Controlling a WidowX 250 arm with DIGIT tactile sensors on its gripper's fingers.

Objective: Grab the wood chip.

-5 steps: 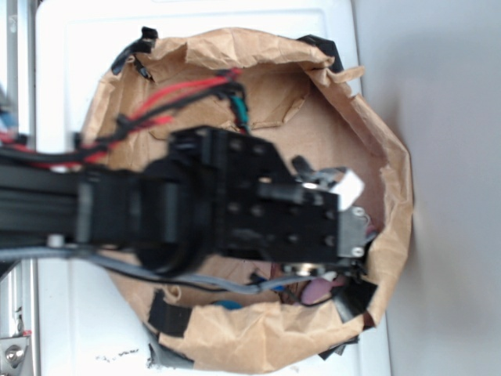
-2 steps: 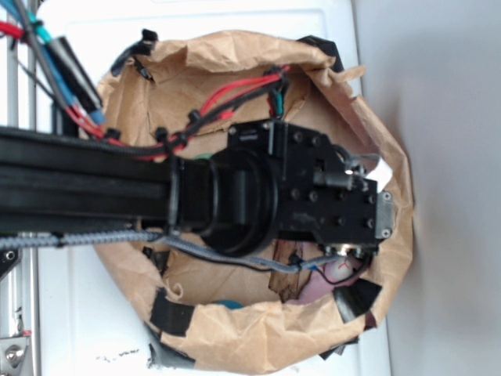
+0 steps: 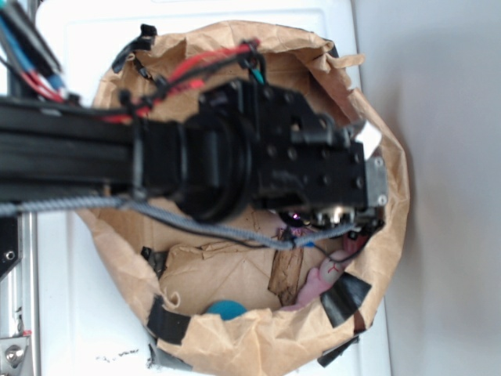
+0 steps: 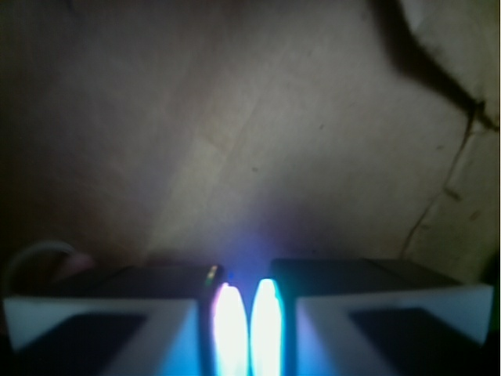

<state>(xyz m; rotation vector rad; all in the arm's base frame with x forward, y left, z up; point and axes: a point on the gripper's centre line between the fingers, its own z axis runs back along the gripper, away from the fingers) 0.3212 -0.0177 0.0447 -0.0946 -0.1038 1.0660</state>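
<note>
The wood chip, a flat dark brown streaky piece, lies on the paper lining near the lower rim of the bowl in the exterior view. A pink bunny toy lies just to its right. My gripper hangs under the black wrist block near the bowl's right wall, above and apart from the chip. A white tag shows there. In the wrist view the gripper has its two fingers drawn almost together, a bright glow in the slit and nothing held. Only brown paper lies ahead, and the chip is out of that view.
The bowl is lined with crumpled tan paper held by black tape tabs. A blue round object sits at the lower rim. The black arm and its cables cover the bowl's middle. A white surface lies around the bowl.
The wrist block has shifted toward the top of the picture, uncovering the wood chip and more of the pink bunny. The fingers stay close together.
</note>
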